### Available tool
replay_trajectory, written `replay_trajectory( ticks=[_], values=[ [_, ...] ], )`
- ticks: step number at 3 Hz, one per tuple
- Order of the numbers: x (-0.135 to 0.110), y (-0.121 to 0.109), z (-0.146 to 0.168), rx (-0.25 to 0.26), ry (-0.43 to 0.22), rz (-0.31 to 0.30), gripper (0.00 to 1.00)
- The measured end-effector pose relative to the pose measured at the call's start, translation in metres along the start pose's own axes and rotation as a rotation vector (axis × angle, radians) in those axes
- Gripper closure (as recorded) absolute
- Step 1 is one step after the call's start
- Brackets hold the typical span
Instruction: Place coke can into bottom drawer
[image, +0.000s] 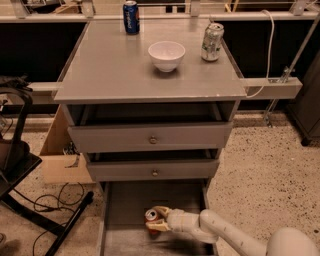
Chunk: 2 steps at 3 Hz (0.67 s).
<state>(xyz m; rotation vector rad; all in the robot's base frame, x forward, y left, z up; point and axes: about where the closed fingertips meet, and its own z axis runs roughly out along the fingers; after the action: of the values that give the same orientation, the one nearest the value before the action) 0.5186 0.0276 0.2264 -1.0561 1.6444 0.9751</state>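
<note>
The gripper (155, 219) reaches low into the open bottom drawer (129, 201); its fingers clasp the coke can (150, 215) from either side; the can sits upright between them, over the drawer floor.

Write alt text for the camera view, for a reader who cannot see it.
The robot's claw holds the coke can inside the open bottom drawer of a grey cabinet. On the cabinet top stand a blue can, a white bowl and a white-green can.
</note>
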Motion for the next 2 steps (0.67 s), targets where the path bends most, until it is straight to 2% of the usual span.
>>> replay_trajectory(
  ticks=[1,2],
  values=[
    [0.0071,-0.0018,0.0016,0.012,0.01,0.002,1.0],
    [0.0071,-0.0018,0.0017,0.012,0.01,0.002,0.82]
  ],
)
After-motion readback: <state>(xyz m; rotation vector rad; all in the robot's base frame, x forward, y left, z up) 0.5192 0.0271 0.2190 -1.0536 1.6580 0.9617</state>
